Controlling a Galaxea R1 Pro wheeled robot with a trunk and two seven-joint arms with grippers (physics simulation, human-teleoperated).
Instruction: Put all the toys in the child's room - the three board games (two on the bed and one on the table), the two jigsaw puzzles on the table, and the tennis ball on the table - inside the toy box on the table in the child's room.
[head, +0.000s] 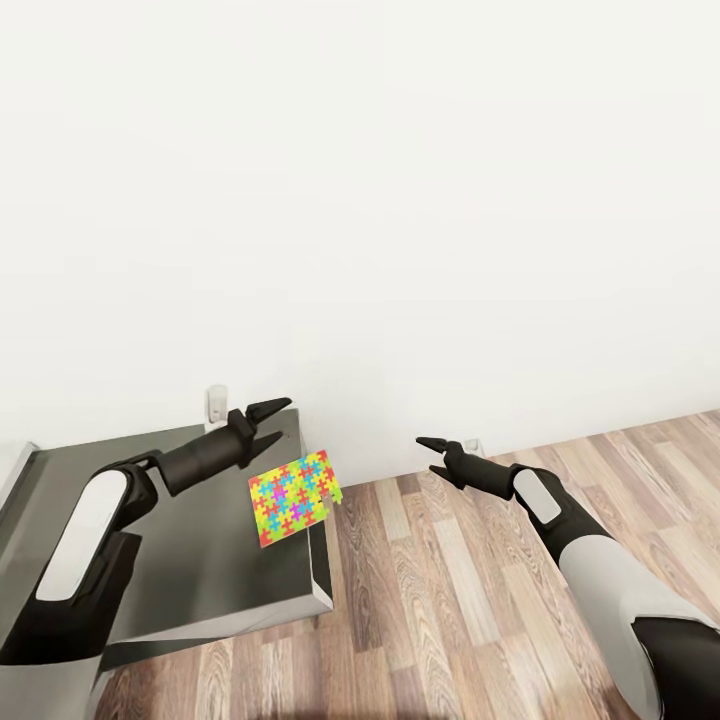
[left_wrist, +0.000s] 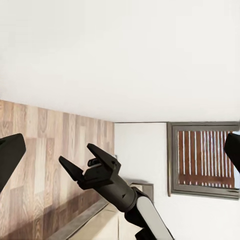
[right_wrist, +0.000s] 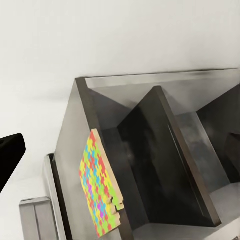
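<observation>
Head view: puzzle (head: 293, 497) flat at the right edge of the dark table (head: 200, 590), one edge past the rim; both grippers empty, jaws apart.
Left gripper (head: 268, 421) just above and beside the puzzle, right gripper (head: 436, 455) over the floor (head: 450, 600), well apart. Risk, judged: a nudge could tip the thin overhanging square off the edge. Right wrist view adds the puzzle (right_wrist: 100, 187) edge-on with its loose corner tab; left wrist view adds the right gripper (left_wrist: 82, 162) and a slatted window (left_wrist: 202, 157).

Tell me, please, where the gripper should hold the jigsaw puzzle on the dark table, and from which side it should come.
The jigsaw puzzle is thin and lies flat, so a top pinch probably fails. One edge juts past the table edge toward the wood floor. Probably best: grip that overhanging edge from the floor side, one finger above, one below. The open right gripper is on that side.
</observation>
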